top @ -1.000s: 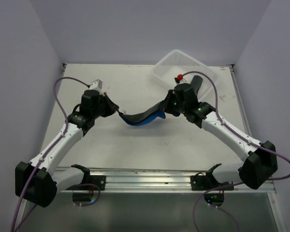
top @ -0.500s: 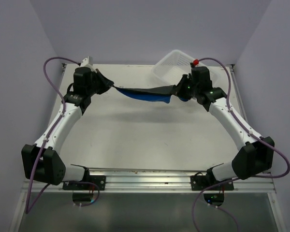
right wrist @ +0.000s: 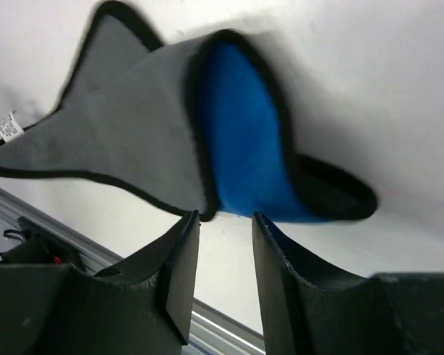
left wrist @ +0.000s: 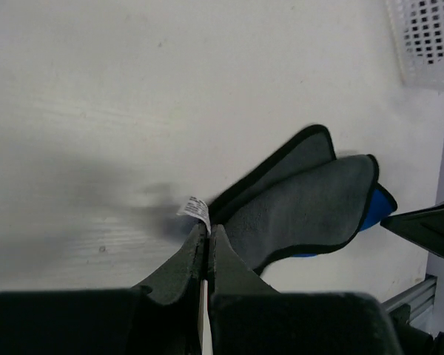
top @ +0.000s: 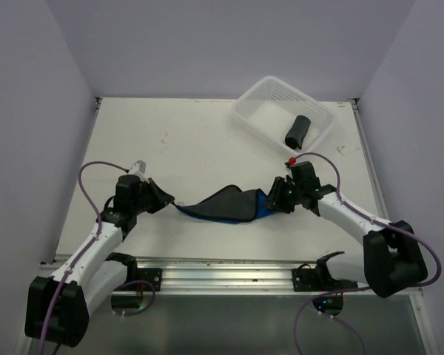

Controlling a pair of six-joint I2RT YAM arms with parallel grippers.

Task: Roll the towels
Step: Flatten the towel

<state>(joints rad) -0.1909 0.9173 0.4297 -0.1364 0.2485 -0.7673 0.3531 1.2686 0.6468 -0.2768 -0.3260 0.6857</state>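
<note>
Two grippers at the ends of a limp blue towel (top: 226,203), lying by the table's (top: 170,140) near edge.
Left gripper (left wrist: 208,233) is clenched on the towel's tagged corner. Right gripper (right wrist: 226,218) is released, jaws apart and empty, just short of the folded blue end. The cloth looks soft, light and floppy, best pinched at its black-edged corners. A dark roll (top: 297,131) lies in the basket (top: 246,111) at the far right corner, well apart and likely no obstacle.
</note>
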